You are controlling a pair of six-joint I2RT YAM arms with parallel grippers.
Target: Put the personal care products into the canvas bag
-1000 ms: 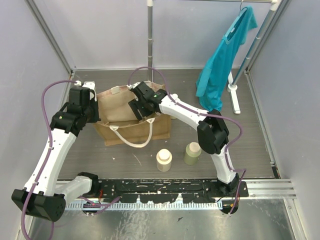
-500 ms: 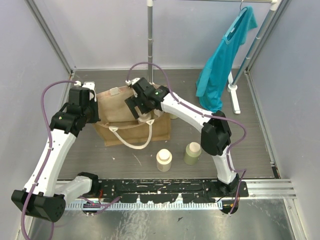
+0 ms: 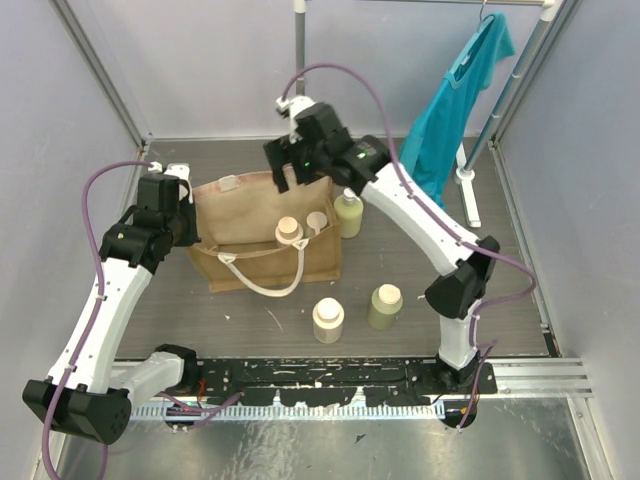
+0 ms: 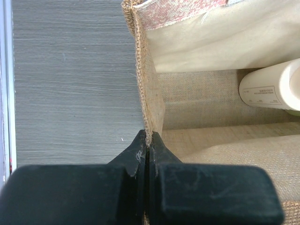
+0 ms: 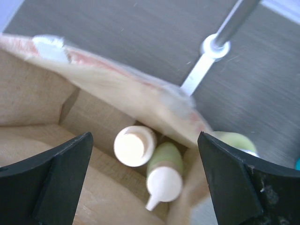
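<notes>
The canvas bag (image 3: 240, 215) stands open at mid-left. My left gripper (image 3: 188, 228) is shut on the bag's left rim (image 4: 142, 79), with the burlap edge pinched between its fingertips (image 4: 140, 140). Two personal care products stand inside: a cream-capped bottle (image 3: 289, 230) (image 5: 133, 146) and a pale green pump bottle (image 3: 317, 221) (image 5: 164, 176). My right gripper (image 3: 292, 172) (image 5: 144, 136) hovers open and empty above the bag's back right corner. Another green bottle (image 3: 348, 212) (image 5: 234, 140) stands just outside the bag's right side. A cream bottle (image 3: 328, 319) and a green bottle (image 3: 385, 306) stand in front.
A teal shirt (image 3: 445, 120) hangs from a rack at the back right, with the rack's white foot (image 3: 468, 195) on the table. A vertical pole (image 3: 299, 70) stands behind the bag. Its base (image 5: 213, 47) shows in the right wrist view. White rope handles (image 3: 265, 272) droop over the bag's front.
My right gripper has opened fully and let go of a bottle inside the bag. It has then risen up and back out of the bag. The left gripper has kept its hold.
</notes>
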